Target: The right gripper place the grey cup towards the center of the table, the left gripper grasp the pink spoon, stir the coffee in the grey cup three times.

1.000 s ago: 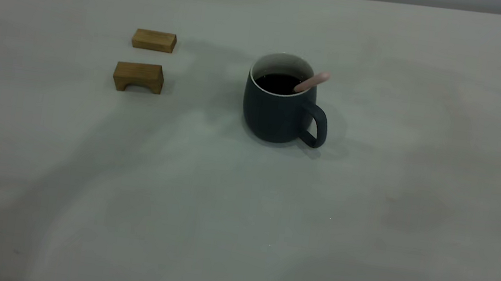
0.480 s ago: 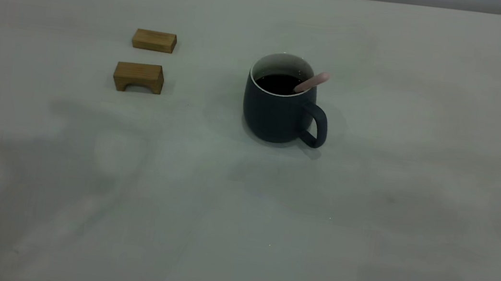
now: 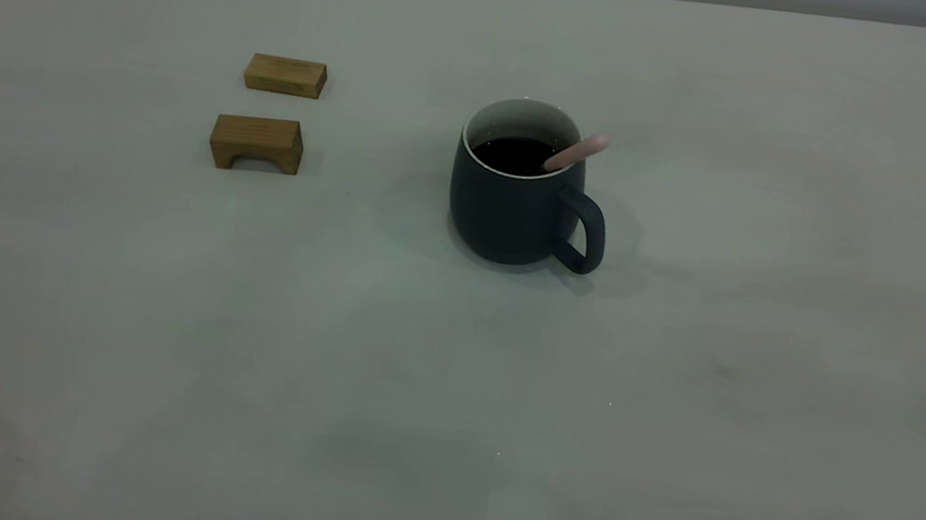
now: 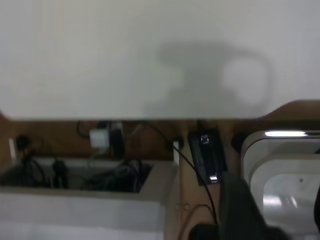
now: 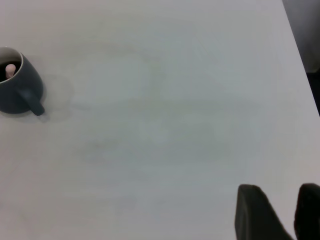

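Note:
The grey cup (image 3: 515,204) stands upright near the middle of the table (image 3: 444,401), its handle toward the near right. Dark coffee (image 3: 513,152) fills it. The pink spoon (image 3: 577,152) leans in the cup, handle over the rim on the right. No gripper shows in the exterior view. In the right wrist view the cup (image 5: 17,92) with the spoon (image 5: 10,70) is far off; my right gripper (image 5: 295,215) is open over bare table, holding nothing. My left gripper (image 4: 280,210) is open and empty, beyond the table's edge.
Two brown wooden blocks lie left of the cup, a flat one (image 3: 285,75) behind an arched one (image 3: 256,141). The left wrist view shows the table's edge (image 4: 125,117), cables and a white box (image 4: 285,175) below it.
The left arm's shadow has slid across the table toward its near edge and faded. Cup, spoon and blocks have not moved.

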Controlling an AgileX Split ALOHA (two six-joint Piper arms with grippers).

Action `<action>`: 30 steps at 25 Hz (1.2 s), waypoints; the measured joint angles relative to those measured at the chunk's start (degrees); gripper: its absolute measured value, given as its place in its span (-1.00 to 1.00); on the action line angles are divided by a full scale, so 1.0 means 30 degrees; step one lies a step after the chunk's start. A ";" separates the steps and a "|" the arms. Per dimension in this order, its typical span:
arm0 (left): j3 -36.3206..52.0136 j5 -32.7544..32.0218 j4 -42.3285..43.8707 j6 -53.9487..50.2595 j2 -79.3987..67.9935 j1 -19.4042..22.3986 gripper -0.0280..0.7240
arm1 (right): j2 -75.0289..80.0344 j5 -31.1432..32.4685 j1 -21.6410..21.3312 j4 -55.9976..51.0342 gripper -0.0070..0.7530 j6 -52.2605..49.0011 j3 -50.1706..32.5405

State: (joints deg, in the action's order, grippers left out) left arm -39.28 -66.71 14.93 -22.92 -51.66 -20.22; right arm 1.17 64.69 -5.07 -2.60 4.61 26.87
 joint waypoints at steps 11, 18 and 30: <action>0.3467 0.1603 -0.2655 0.5010 0.9822 0.6052 0.23 | 0.0000 0.0000 0.0000 0.0000 -0.36 0.0000 0.0000; 0.3682 0.1026 -0.2855 0.5268 1.3927 0.7477 0.23 | 0.0000 0.0000 0.0000 -0.0017 -0.36 0.0000 0.0000; 0.3695 0.0705 -0.2895 0.5139 1.7446 0.7491 0.23 | 0.0000 0.0000 0.0000 -0.0024 -0.36 0.0000 0.0000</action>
State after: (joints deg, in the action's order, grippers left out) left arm -28.20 -64.60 6.25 -7.50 0.68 2.25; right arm 1.17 64.69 -5.07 -2.67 4.61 26.87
